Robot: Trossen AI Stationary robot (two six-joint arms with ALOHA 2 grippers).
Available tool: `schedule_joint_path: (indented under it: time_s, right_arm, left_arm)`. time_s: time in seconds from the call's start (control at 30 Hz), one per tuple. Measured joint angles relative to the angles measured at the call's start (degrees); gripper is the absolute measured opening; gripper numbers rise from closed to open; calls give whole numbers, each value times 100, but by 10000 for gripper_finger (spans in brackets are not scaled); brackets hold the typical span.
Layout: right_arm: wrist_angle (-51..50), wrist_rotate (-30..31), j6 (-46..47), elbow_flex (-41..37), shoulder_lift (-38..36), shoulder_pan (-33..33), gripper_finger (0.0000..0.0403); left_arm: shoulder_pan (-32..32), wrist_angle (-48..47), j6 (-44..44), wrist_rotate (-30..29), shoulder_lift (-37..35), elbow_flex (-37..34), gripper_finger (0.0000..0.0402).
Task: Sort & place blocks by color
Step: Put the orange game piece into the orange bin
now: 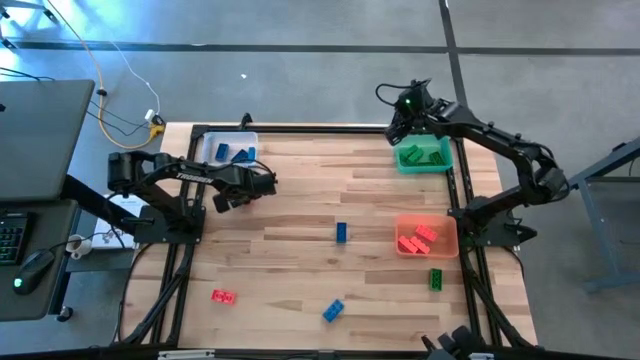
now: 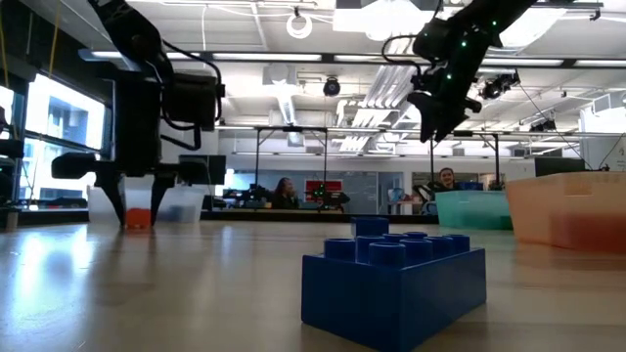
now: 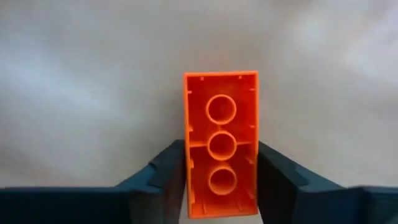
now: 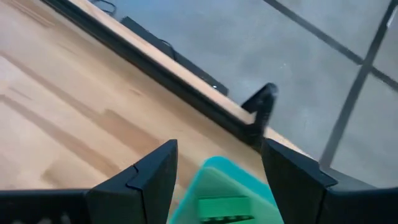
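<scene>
L gripper (image 3: pixel 221 186) clamps an orange brick (image 3: pixel 221 143) just beside the clear bin (image 1: pixel 214 144), while R gripper (image 4: pixel 217 168) hangs open & empty above the green bin (image 1: pixel 405 158), far across from the clear bin.

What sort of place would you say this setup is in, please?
Probably a large open lab or office: beyond the wooden table, the low view shows ceiling light strips and seated people, and the high view shows a keyboard beside it.
</scene>
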Motion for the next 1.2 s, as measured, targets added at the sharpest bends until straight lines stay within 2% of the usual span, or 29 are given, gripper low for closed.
schedule_joint_path:
  time_s: [0.07, 0.27, 0.43, 0.7, 0.83, 1.07, 1.2]
  right_arm:
    - [-6, -2, 218, 0, 0, 117, 220]
    - [-7, -13, 742, 0, 0, 531, 220]
    - [-4, -424, 1094, 0, 0, 921, 220]
    - [218, -1042, 1753, 0, 0, 1495, 220]
    - [574, -1341, 1950, 0, 0, 1807, 220]
    - [1518, -1718, 2061, 0, 0, 2441, 220]
    - [2171, -1989, 1955, 0, 0, 2787, 220]
  left_arm:
    - [20, 7, 425, -258, 7, -3, 109]
    - [51, 219, 1479, -252, 4, -5, 107]
    - [44, 985, 2830, 176, -30, -5, 107]
    - [27, 2880, 4695, 1692, -39, -3, 108]
    - [44, 3755, 5444, 2665, -39, -3, 108]
    - [33, 5359, 5695, 4474, -48, 1, 108]
    - [33, 6161, 5878, 5701, -48, 4, 109]
